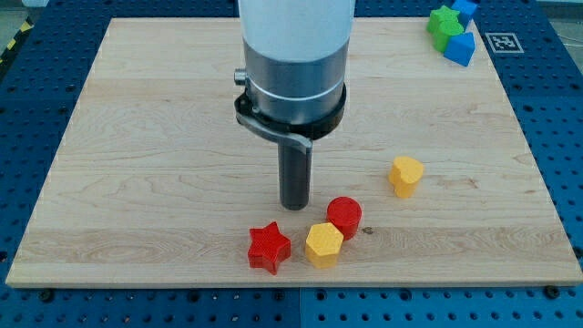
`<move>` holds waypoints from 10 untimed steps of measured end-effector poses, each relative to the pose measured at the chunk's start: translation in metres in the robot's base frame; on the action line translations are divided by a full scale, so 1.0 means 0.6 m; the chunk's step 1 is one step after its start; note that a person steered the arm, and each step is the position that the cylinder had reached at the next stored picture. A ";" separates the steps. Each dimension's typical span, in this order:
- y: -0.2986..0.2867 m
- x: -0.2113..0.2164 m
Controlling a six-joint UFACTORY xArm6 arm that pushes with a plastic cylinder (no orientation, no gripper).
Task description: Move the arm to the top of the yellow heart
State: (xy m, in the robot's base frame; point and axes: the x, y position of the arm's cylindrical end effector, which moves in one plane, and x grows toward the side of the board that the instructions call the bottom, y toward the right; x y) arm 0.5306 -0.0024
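**Tip still short of the yellow heart**

The yellow heart (pixel 406 175) sits alone at the view's right; my tip (pixel 294 206), a bare rod holding nothing, stands near the red cylinder (pixel 344 217); best route runs rightward above the heart, avoiding contact.

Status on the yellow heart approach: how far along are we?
Done: nothing visibly completed. In hand: my tip sits near the board's middle, just above the red cylinder and yellow hexagon, with the red star lower left. Left: the yellow heart lies apart toward the view's right; my tip must travel there and stop at its top side.
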 end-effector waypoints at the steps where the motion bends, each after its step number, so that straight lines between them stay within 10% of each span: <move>1: 0.023 -0.004; 4: 0.142 -0.051; 7: 0.158 -0.251; 10: 0.294 -0.210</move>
